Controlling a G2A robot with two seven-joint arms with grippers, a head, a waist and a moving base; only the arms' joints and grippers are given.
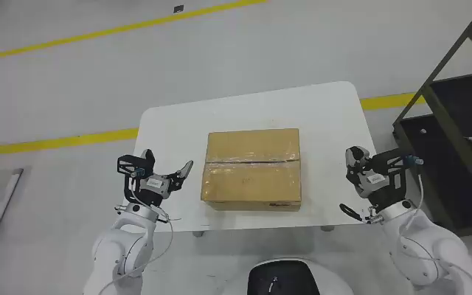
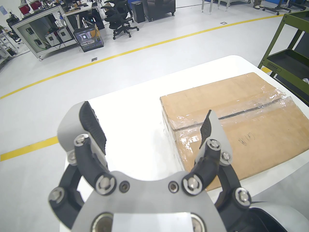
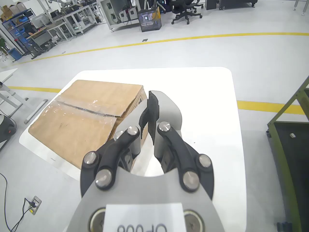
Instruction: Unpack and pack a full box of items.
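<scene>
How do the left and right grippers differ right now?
The left gripper is open wide; the right gripper is shut. The left gripper hangs by the left side of the box, the right gripper by its right side. In the top view, the left gripper sits nearer the box than the right gripper does. Shared: both hold nothing, and neither touches the box, which is taped closed.

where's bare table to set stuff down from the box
Widest bare patch: between the box and the right edge of the table, though the right gripper hangs at that edge. The strip beyond the box's far side is free too. The left gripper crowds the left strip; the near strip is thin.
</scene>
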